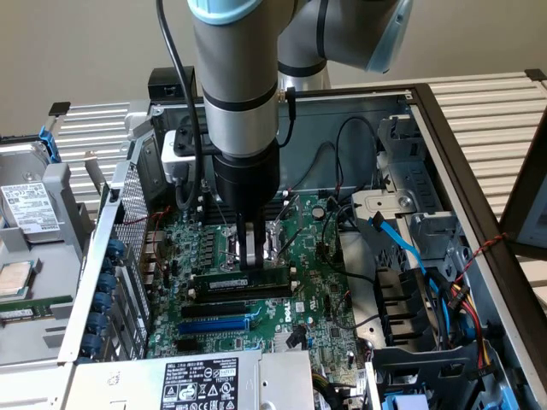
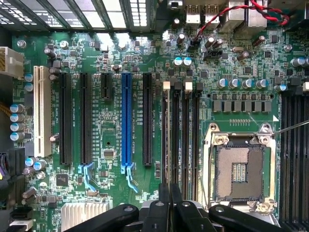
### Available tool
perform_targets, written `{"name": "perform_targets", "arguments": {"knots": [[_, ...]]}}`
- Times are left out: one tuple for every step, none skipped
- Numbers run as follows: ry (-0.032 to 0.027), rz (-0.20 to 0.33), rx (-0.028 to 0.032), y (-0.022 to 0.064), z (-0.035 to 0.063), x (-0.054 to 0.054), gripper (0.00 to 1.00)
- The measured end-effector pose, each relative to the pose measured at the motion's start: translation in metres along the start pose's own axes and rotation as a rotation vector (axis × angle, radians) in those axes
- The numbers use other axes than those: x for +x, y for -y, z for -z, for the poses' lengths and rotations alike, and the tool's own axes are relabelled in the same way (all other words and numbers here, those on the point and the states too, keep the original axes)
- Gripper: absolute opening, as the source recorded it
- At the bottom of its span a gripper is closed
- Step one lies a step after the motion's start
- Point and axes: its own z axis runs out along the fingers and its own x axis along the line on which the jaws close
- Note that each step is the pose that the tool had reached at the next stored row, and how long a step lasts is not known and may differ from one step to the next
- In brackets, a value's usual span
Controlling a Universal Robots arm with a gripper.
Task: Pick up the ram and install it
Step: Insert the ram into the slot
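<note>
The arm (image 1: 235, 77) is a thick silver-grey tube with a black ring round it and pale blue caps (image 1: 389, 38) at the joints, ending in a black cylindrical wrist (image 1: 245, 184). A black cable (image 1: 175, 68) runs down its side past a white and black bracket (image 1: 171, 162). The claw (image 1: 252, 258) is black, with two slim flat fingers (image 2: 164, 198) and curved link bars (image 2: 108, 217) joined by round pivot pins

Reaching straight down with arm (image 1: 244, 85) vertical, wrist in line; holding gripper (image 1: 250, 249) low, fingers (image 2: 164, 200) pinched close.
</note>
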Motion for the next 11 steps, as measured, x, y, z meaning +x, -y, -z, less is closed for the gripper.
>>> {"name": "perform_targets", "arguments": {"knots": [[0.0000, -0.002, 0.0001, 0.0000, 0.0000, 0.0000, 0.13], [-0.0001, -0.004, 0.0001, 0.0000, 0.0000, 0.0001, 0.13], [-0.0001, -0.006, 0.0002, 0.0000, 0.0000, 0.0001, 0.13], [-0.0002, -0.007, 0.0002, 0.0000, 0.0000, 0.0001, 0.13], [-0.0001, -0.007, 0.0003, 0.0000, 0.0000, 0.0002, 0.13], [0.0000, -0.008, 0.0003, 0.0000, -0.0001, 0.0002, 0.13], [-0.0002, -0.008, 0.0003, 0.0000, -0.0002, 0.0003, 0.13], [-0.0003, -0.008, 0.0003, 0.0000, -0.0005, 0.0003, 0.13], [-0.0002, -0.008, 0.0003, 0.0000, -0.0008, 0.0003, 0.13], [-0.0002, -0.008, 0.0003, 0.0000, -0.0011, 0.0003, 0.13], [-0.0001, -0.009, 0.0000, -0.0001, -0.0014, 0.0003, 0.13]]}}
